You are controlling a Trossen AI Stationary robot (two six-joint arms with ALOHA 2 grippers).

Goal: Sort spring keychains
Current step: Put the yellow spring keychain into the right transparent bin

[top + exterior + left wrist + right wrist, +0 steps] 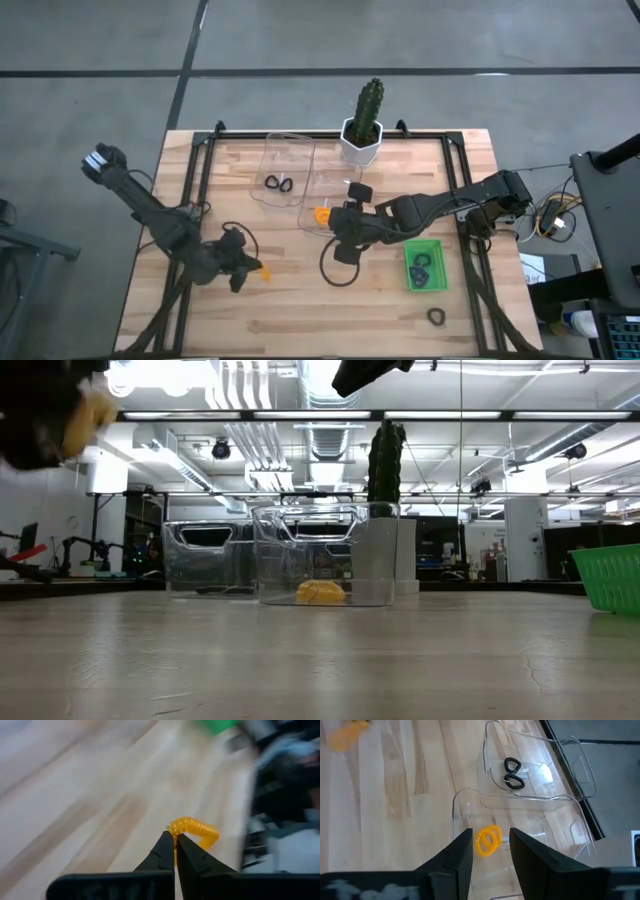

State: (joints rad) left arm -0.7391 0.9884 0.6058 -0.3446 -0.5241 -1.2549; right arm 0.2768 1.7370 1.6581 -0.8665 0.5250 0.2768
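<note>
My left gripper (250, 270) is over the near left part of the table, shut on an orange spring keychain (194, 828), which also shows as a blur in the low view (88, 410). My right gripper (491, 847) hangs open above a clear tray (330, 195); another orange keychain (488, 840) lies on that tray's floor, below the gap between the fingers. Two black keychains (277, 183) lie in the neighbouring clear tray (285, 150). A green basket (425, 265) holds dark keychains. One dark keychain (436, 316) lies on the bare wood near the table's near right corner. My left gripper pinches the orange keychain at one end of its coil (176, 828) between the tips of its two shut fingers (165, 851). The rest of the coil sticks out beyond the fingertips. It is lifted clear of the table.
A cactus in a white pot (362, 130) stands at the far edge, behind the trays. A black cable loop (338, 268) hangs in the air from the right gripper. Black frame rails (195, 190) run along the table's sides. Bare wood lies between the two arms.
</note>
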